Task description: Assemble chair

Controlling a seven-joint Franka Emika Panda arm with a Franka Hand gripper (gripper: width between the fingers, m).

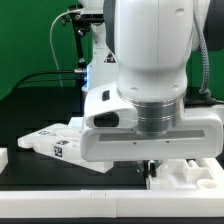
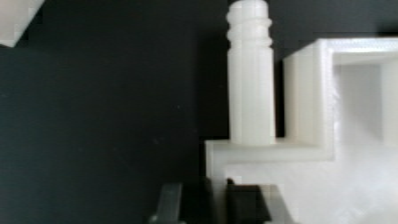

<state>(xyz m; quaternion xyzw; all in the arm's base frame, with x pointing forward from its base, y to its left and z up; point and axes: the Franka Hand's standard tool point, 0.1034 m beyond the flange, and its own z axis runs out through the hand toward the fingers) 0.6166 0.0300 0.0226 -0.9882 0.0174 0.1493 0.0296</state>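
Your hand (image 2: 214,190) is hovering toward the counter's (image 1: 60,195) near edge, fingers closed on the thin wall of a white chair piece (image 2: 285,160) with a ribbed peg (image 2: 253,70) sticking out. Farther back, toward the exterior view's left, a tagged chair slab (image 1: 52,143) is lying.

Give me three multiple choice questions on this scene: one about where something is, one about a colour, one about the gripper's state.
1. The tagged chair piece lies: A. at the exterior view's right edge; B. on the exterior view's left; C. in the background.
2. The table is: A. black; B. red; C. white.
3. The gripper is: A. wide open; B. hidden; C. shut.
Answers: 1 B, it lies left of centre; 2 A, the surface under the parts is dark; 3 C, its jaws nearly touch in the wrist view.
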